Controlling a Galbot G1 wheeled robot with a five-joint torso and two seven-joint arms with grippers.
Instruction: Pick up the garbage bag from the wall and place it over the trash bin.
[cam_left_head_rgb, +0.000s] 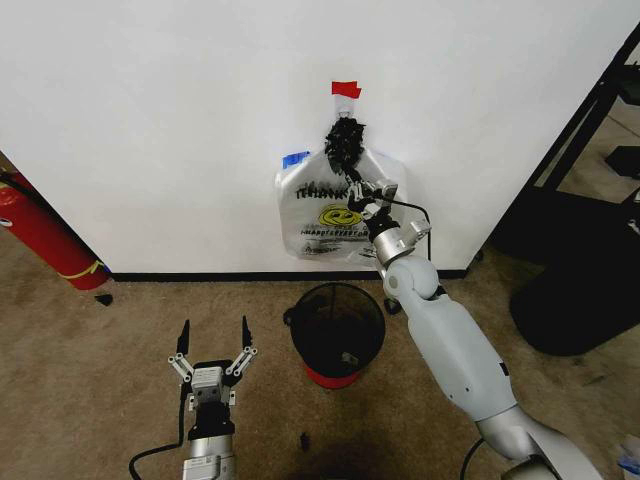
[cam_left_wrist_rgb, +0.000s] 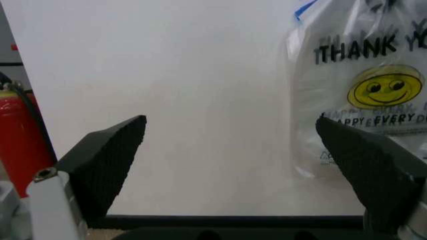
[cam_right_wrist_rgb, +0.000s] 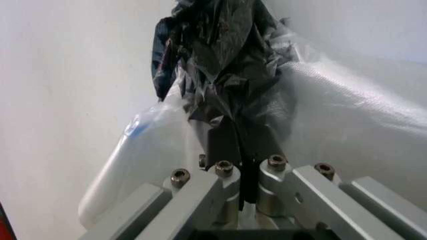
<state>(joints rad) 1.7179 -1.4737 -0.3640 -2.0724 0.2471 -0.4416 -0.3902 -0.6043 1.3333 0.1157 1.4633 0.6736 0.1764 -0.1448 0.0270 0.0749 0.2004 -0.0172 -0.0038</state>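
My right gripper (cam_left_head_rgb: 352, 183) is up at the wall (cam_left_head_rgb: 150, 120), its fingers pinched together on the garbage bag (cam_left_head_rgb: 335, 215) just below a separate black plastic bag bunched up at its top. The bag hangs flat against the wall from a strip of red tape (cam_left_head_rgb: 346, 89), with a scrap of blue tape (cam_left_head_rgb: 295, 158) at its upper left corner, and its smiley print faces me. In my right wrist view the two fingers (cam_right_wrist_rgb: 235, 145) sit nearly closed with crumpled film between them, so I judge the grip is on the bag but thin. To do this step well, I think I should pull away from the wall slowly and slightly downward so the tape peels rather than the plastic tearing, and keep the pinch near the gathered top so the bag's mouth stays with me. The trash bin (cam_left_head_rgb: 337, 330) stands on the carpet (cam_left_head_rgb: 90, 350) almost directly below the bag, close to the wall, so the carry should be short. My left gripper (cam_left_head_rgb: 212, 357) waits high over the carpet to the left of the bin, jaws spread wide and empty, facing the wall; it looks well placed to help spread the bag's mouth if needed. The fire extinguisher (cam_left_head_rgb: 40, 235) leans well off to the left.
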